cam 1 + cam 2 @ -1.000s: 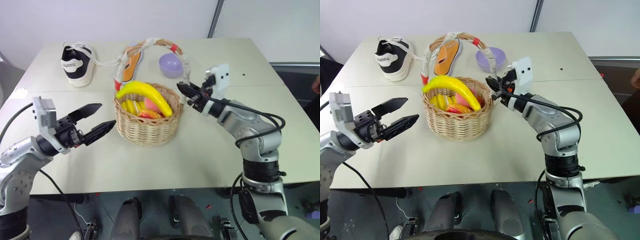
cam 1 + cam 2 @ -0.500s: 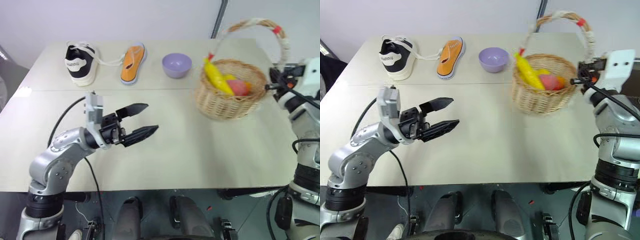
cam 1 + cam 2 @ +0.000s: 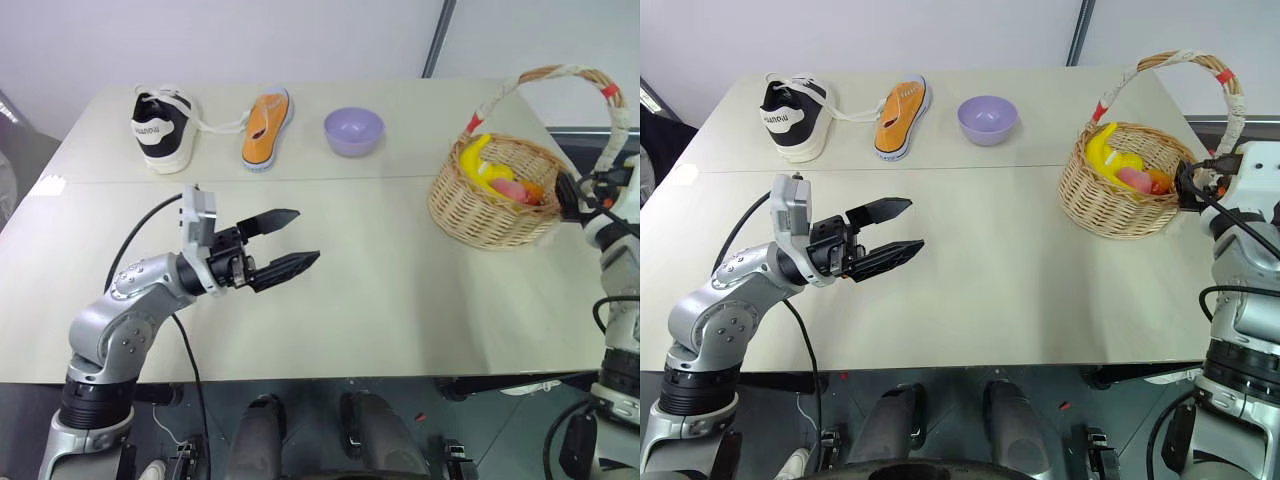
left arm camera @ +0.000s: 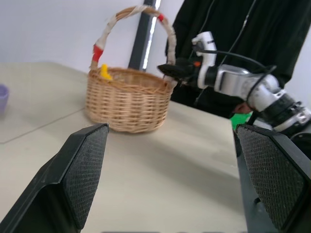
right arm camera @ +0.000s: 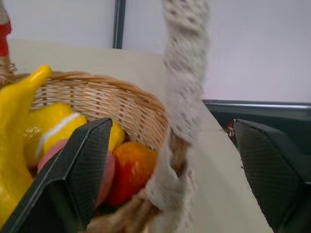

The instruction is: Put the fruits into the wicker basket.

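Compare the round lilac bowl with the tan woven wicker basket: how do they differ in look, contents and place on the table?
The lilac bowl is smooth, low and has no handle; the wicker basket is woven and larger, with a tall arched handle wrapped in white and red bands. The bowl looks empty, while the basket holds a yellow banana and other fruits. The bowl sits at the table's far middle; the basket stands near the right edge. Both are round, open-topped and upright.
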{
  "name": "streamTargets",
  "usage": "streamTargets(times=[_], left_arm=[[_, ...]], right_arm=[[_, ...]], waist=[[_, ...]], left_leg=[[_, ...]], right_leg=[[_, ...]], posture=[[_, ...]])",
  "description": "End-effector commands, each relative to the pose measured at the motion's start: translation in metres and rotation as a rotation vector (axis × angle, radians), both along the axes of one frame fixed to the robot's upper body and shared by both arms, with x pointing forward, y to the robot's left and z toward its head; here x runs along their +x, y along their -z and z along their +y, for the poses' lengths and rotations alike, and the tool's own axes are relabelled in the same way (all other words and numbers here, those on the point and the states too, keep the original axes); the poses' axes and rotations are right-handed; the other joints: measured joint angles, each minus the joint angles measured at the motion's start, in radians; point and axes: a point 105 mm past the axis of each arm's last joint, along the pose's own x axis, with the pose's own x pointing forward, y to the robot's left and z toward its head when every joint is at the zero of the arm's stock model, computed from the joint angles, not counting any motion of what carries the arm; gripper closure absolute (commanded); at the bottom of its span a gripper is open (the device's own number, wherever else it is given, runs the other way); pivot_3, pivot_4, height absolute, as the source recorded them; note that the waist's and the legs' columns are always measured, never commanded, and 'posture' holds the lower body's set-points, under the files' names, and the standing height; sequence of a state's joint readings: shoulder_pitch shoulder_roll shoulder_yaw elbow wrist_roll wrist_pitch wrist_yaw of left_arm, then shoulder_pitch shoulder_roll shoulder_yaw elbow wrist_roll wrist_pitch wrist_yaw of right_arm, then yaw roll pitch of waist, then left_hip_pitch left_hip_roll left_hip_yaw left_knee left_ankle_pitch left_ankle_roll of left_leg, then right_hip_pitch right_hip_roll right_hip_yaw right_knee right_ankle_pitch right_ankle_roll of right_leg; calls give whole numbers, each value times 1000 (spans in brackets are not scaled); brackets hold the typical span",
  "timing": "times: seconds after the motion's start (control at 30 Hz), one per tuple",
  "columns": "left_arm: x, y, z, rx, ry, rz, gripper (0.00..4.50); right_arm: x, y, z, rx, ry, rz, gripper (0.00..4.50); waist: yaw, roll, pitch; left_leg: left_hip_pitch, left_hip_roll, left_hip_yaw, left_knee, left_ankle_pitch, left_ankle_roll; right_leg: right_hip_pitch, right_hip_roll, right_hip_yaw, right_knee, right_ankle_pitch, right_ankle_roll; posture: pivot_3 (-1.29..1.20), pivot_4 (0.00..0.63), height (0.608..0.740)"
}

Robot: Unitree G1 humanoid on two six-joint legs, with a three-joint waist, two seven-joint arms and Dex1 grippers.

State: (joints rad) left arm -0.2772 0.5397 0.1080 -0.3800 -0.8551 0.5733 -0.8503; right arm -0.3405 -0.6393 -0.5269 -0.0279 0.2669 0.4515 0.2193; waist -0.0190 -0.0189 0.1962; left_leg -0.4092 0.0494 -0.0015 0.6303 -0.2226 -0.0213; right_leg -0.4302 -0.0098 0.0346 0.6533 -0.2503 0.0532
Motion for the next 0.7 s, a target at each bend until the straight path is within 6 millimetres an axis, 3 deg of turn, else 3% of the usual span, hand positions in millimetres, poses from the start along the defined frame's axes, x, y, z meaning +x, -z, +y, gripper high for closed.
streamTargets(times=[0.03, 0.07, 0.17, 0.33, 0.4, 0.47, 0.57, 0.7], left_arm=[[13, 7, 33, 41, -167, 5, 0], [15, 10, 41, 53, -215, 10, 0], [21, 23, 68, 106, -354, 32, 0], [21, 38, 96, 159, -495, 43, 0], [20, 45, 106, 170, -560, 57, 0], [18, 53, 112, 182, -611, 73, 0], [13, 61, 113, 180, -634, 81, 0], [4, 66, 115, 178, -653, 79, 0]], right_arm=[[-30, -28, -20, -19, -5, -114, 698], [-36, -28, -21, -14, -34, -124, 698], [-45, -15, 2, 2, -217, -91, 698], [-47, 17, 75, -68, -571, 80, 698], [-52, 38, 119, -95, -771, 151, 698], [-54, 56, 150, -109, -905, 198, 698], [-51, 70, 170, -126, -984, 228, 698], [-41, 73, 181, -131, -1017, 216, 698]], waist=[[0, 0, 0], [1, 0, 0], [-2, 0, 0], [-18, 0, 0], [-19, 0, 0], [-25, 0, 0], [-23, 0, 0], [-19, -1, 0]], left_leg=[[0, 0, 0, 0, 0, 0], [0, 0, 0, -1, 0, 0], [1, 0, 0, -1, 0, 0], [2, 1, 0, -1, 0, 0], [3, 1, 0, 0, 0, 0], [3, 1, 0, 0, 0, 0], [2, 1, 0, 0, 0, 0], [1, 0, 1, 1, 0, 0]], right_leg=[[0, 0, 0, 0, 0, 0], [0, 0, 0, 0, 0, 0], [0, 0, 0, 0, -1, 0], [2, 0, 0, 0, -4, 1], [2, 0, 0, 0, -4, 0], [3, -1, 0, -1, -4, 0], [2, -1, 0, -1, -4, 0], [2, -2, 0, -3, -3, -1]], posture=[[0, 150, 740], [0, 150, 740], [0, 150, 740], [0, 150, 740], [0, 150, 740], [0, 150, 740], [0, 150, 740], [0, 150, 740]])
